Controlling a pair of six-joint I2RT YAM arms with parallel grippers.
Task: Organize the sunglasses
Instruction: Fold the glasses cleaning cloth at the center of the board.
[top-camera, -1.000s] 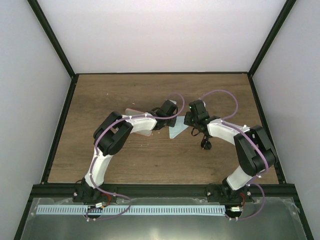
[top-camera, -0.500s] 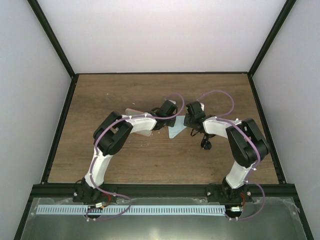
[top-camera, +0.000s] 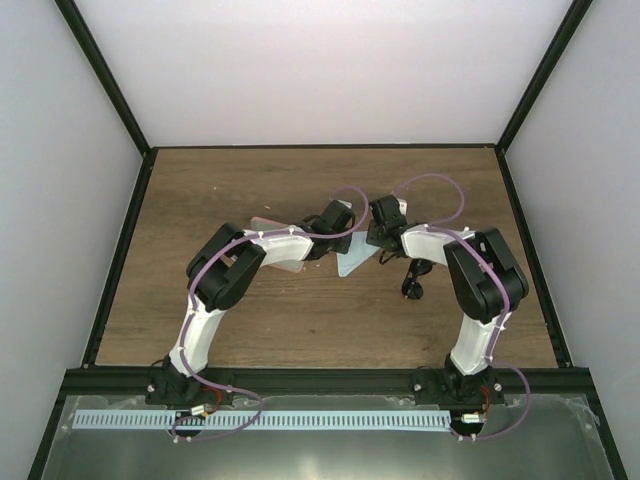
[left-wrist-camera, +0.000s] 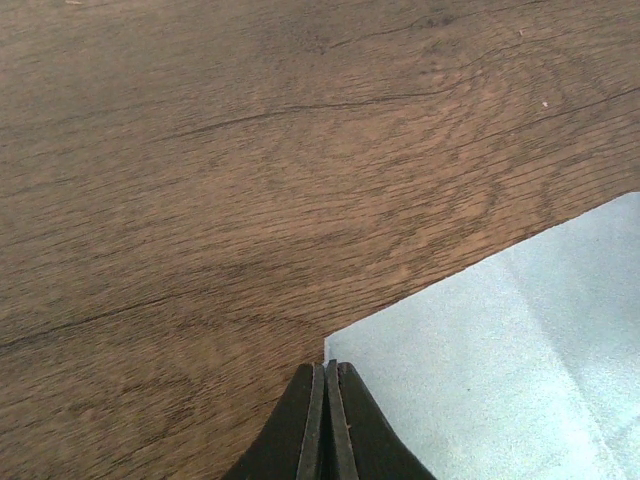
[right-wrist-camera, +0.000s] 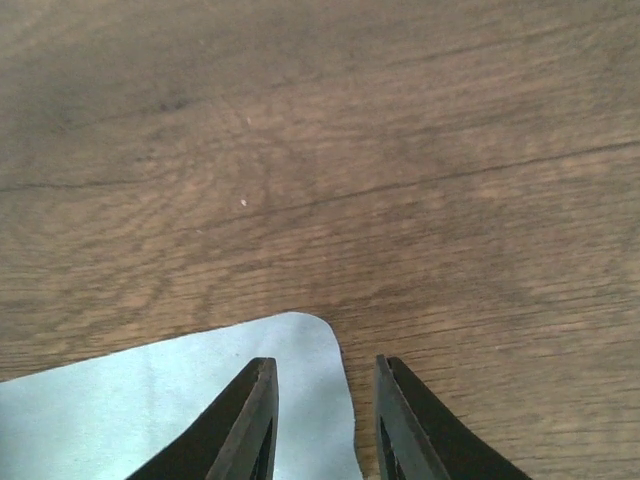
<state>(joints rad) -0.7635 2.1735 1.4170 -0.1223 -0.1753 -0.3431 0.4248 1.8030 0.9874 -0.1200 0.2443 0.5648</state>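
Top: sunglasses lie mid-bench, right of centre, beside the right forearm. The light blue cloth is just left of them, the pink case sits partly under the left arm, and bench wood runs bare to the far edge. Left wrist: left gripper fingers pressed together at the cloth's corner edge. Right wrist: right gripper narrowly parted, straddling the cloth's rounded corner.

Pale blue cloth, possibly pink case.
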